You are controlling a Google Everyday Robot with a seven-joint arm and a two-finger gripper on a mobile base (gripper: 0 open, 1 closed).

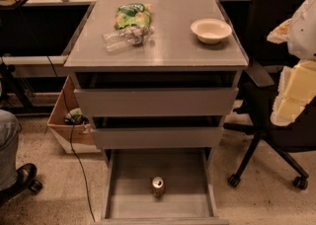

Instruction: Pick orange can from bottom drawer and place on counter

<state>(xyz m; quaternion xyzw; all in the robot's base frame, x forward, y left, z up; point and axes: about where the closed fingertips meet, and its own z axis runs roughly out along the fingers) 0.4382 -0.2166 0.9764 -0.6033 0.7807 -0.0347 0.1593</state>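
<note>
The orange can [158, 187] stands upright in the open bottom drawer [123, 204], near the middle of its floor and toward the front. The grey counter [168, 46] tops the drawer cabinet. My gripper [292, 95] shows as cream and white parts at the right edge of the view, beside the cabinet above the height of the counter top. It is well above and to the right of the can and touches nothing.
On the counter lie a green chip bag [132, 15], a crushed clear plastic bottle [126, 38] and a white bowl [211, 30]. The two upper drawers [155, 101] are slightly open. A black office chair [269, 135] stands right, a cardboard box [69, 125] and cable left.
</note>
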